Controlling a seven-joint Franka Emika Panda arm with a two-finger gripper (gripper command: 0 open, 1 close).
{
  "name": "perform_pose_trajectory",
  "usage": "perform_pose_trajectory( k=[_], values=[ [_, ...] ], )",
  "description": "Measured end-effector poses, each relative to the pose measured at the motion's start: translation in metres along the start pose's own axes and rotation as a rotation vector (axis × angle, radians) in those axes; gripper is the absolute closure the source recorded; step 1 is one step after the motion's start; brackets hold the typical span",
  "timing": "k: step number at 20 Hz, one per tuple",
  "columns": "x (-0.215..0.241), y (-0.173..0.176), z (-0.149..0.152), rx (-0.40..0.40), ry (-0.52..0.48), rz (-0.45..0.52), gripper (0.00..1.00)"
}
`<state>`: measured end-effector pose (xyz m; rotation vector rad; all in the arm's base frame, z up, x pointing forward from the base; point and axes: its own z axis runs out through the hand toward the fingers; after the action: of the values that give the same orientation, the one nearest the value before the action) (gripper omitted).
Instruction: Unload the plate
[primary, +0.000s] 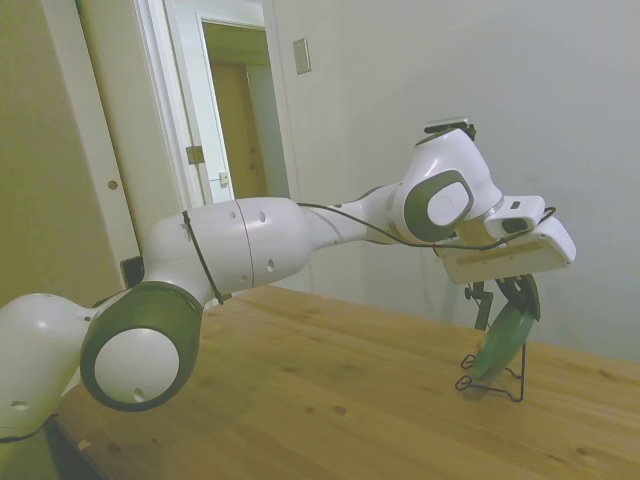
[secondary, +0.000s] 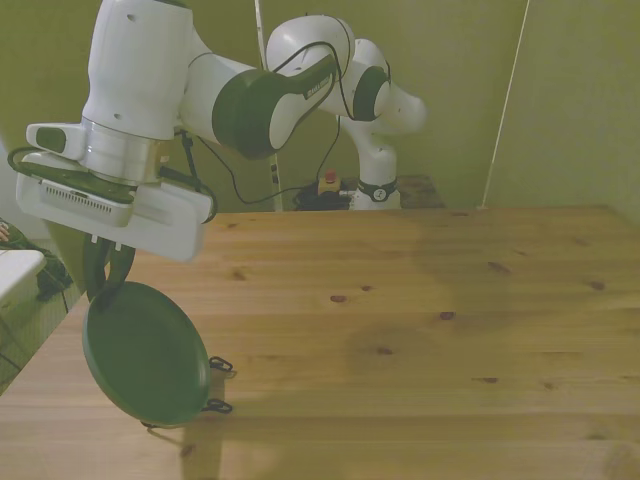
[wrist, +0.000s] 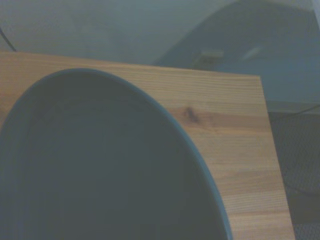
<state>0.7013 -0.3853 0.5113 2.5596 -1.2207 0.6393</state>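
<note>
Side view: the white arm reaches across the frame from the lower left, and its gripper (primary: 507, 291) hangs at the right of the picture with its jaws closed on the upper rim of the plate (primary: 500, 341). The dark green plate stands tilted on edge, leaning in the thin black wire stand (primary: 492, 382), which sits on the wooden tabletop (primary: 330, 390). In the front view the gripper (secondary: 108, 277) is at the left of the frame, pinching the top edge of the plate (secondary: 146, 353), whose glossy face fills the lower left. The wire stand (secondary: 216, 385) shows just beside the plate's lower right edge. The wrist view shows the plate (wrist: 100, 165) close up over the tabletop (wrist: 235, 150).
</note>
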Motion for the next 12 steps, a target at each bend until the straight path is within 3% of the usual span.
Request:
perform_pose_trajectory(
  k=[4, 7, 12],
  values=[
    [0.007, -0.009, -0.029, 0.038, 0.040, -0.003, 1.00],
    [0.008, -0.024, -0.072, 0.111, 0.044, 0.000, 1.00],
    [-0.013, -0.059, -0.150, 0.270, -0.058, -0.007, 1.00]
  ],
)
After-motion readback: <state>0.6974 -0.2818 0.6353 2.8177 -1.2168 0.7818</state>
